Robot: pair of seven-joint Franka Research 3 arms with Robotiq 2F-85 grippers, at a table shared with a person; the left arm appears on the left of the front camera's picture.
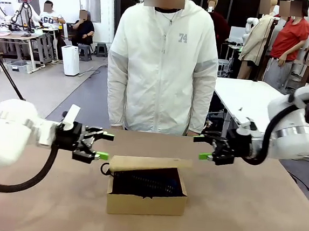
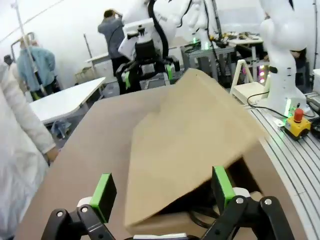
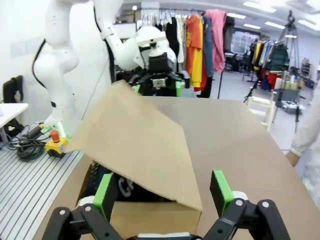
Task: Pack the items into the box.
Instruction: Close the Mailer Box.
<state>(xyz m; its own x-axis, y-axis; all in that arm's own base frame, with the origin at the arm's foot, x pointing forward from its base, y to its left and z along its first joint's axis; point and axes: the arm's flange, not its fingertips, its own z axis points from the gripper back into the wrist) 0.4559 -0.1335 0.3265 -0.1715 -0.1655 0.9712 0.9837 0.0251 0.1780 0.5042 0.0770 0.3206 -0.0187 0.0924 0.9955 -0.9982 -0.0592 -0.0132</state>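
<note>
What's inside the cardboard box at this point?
Through the gap under the half-raised flap, the box holds dark contents: something black and ribbed, with a black loop at its left edge. The flap covers the rest, so individual items can't be told apart.

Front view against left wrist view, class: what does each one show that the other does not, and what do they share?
Front only: the box's front wall, dark contents inside beneath the half-raised flap, and the left gripper seen side-on, empty and apart from the box.

Left wrist only: a yellow emergency-stop button beside the table, and the flap's broad outer face close up.

Both: the box, its flap, the right gripper, the person's white jacket. Both grippers' fingers stand apart.
</note>
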